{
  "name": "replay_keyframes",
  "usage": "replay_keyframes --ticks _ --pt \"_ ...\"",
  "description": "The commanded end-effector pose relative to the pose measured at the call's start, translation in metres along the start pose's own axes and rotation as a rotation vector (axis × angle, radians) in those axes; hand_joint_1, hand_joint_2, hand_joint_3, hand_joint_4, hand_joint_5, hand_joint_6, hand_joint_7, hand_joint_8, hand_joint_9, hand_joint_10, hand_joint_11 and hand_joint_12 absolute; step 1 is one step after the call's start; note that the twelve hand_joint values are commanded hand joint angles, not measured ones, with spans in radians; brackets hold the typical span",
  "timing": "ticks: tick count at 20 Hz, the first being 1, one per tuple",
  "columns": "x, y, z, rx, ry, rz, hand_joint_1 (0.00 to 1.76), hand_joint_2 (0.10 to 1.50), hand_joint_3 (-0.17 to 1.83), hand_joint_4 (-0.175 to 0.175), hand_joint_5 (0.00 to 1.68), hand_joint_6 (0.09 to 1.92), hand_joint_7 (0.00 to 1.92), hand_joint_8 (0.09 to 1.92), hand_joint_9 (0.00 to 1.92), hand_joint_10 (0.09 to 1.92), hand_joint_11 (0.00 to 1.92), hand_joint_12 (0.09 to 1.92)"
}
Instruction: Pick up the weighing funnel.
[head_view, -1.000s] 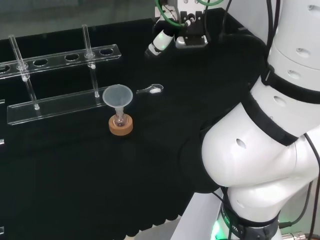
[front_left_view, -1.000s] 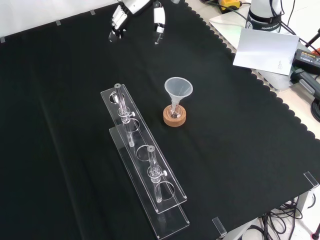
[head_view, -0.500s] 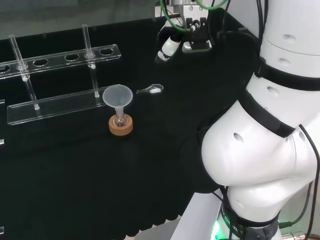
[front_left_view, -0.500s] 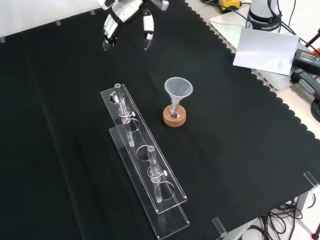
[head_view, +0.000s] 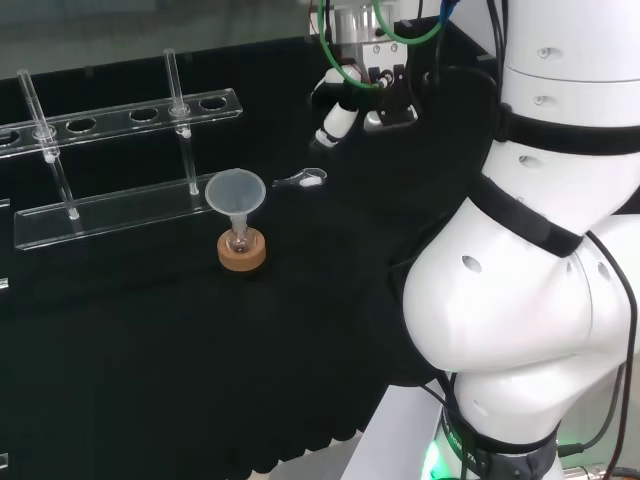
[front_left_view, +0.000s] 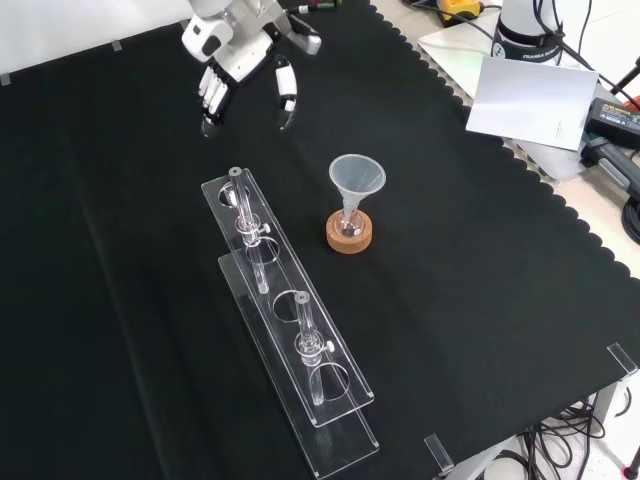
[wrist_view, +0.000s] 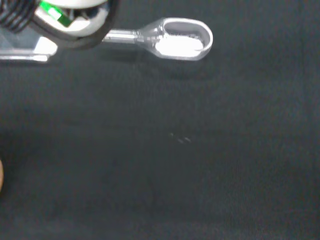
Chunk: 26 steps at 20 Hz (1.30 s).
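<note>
The weighing funnel lies flat on the black cloth, just right of the big funnel in the head view, untouched; over the last second the hand has come down from the front view's top edge towards it, fingers straight and spread wide, holding nothing; so I judge the approach under way, the grasp not begun; I count one weighing funnel, one funnel on one cork ring, one clear rack with two tubes.

On black cloth: weighing funnel, cork ring, clear rack
</note>
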<state>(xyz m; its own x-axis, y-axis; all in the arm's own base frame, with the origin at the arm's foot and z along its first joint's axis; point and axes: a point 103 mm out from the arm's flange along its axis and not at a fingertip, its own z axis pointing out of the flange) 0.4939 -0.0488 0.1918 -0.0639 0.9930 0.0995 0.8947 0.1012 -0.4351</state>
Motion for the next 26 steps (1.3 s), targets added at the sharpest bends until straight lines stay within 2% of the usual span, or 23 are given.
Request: replay_keyframes --ticks 1,5,14,18,26 --pt "-0.002 0.032 0.009 -0.022 -0.081 -0.054 0.88 0.57 0.52 -0.039 0.47 0.09 0.32 0.67 0.56 0.58 0.4 1.33" --pt "-0.006 0.045 0.015 -0.011 -0.106 -0.053 0.89 0.57 0.54 -0.033 0.5 0.09 0.34 0.66 0.58 0.57 0.4 1.33" --pt "-0.01 0.075 0.031 0.031 -0.155 -0.002 0.89 0.57 0.55 -0.026 0.56 0.09 0.38 0.67 0.61 0.57 0.41 1.32" --pt "-0.009 0.082 0.035 0.045 -0.203 0.013 0.89 0.57 0.56 -0.023 0.58 0.09 0.39 0.67 0.62 0.57 0.41 1.32" --pt "-0.009 0.091 0.044 0.063 -0.215 0.036 0.88 0.57 0.56 -0.011 0.61 0.09 0.34 0.65 0.56 0.55 0.36 1.33"
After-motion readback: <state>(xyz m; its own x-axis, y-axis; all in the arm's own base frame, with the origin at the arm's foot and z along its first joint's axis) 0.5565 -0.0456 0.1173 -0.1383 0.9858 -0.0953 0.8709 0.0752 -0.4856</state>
